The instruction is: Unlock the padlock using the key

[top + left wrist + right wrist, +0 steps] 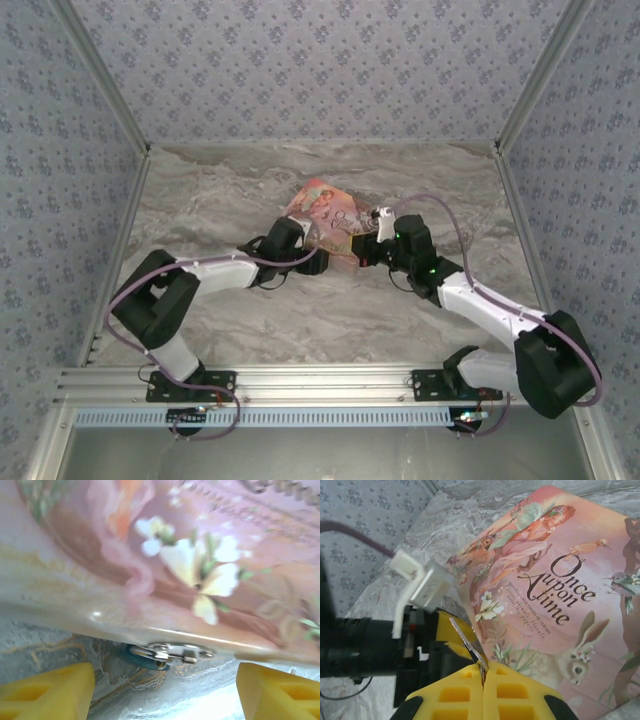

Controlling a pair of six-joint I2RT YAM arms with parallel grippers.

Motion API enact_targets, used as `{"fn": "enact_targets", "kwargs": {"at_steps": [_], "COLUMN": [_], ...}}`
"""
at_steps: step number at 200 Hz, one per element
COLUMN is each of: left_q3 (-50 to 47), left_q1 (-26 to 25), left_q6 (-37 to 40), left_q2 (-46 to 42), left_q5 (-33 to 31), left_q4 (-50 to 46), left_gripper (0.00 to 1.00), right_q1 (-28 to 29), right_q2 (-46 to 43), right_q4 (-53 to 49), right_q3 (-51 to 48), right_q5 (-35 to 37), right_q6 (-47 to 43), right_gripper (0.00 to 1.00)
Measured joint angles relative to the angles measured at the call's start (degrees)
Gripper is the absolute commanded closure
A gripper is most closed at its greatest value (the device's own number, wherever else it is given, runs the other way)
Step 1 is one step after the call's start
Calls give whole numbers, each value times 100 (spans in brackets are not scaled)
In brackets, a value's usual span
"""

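left gripper (165, 695) released near padlock (159, 655) at box (200, 580) edge, right gripper (483, 674) pinching key (465, 642)

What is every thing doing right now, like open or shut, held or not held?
left gripper: open, holding nothing.
right gripper: shut on the key.
the key: held, not in the padlock.
the padlock: at the edge of the pink box, no key in it; too blurry to tell if locked.
pink box: looks closed.
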Motion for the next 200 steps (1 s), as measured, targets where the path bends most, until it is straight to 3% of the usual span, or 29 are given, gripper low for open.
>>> {"fn": "enact_targets", "kwargs": {"at_steps": [50,90,200], "left_q3": [-599,-1281,-1316], "left_q1": [0,4,197], "left_q6": [1163,1644,2055], "left_q2": [-164,-109,787], "left_q5": [205,101,76], "left_q4": [782,2006,3340], "left_gripper": [17,17,34], "right_q1": [-111,-111,-111], "right_q2": [647,988,1429], "right_q4": [330,476,566], "right_q3": [197,376,535], "right_q5": [-240,-282,-278], "right_q6": [92,101,101], "right_gripper": [100,100,100]}}
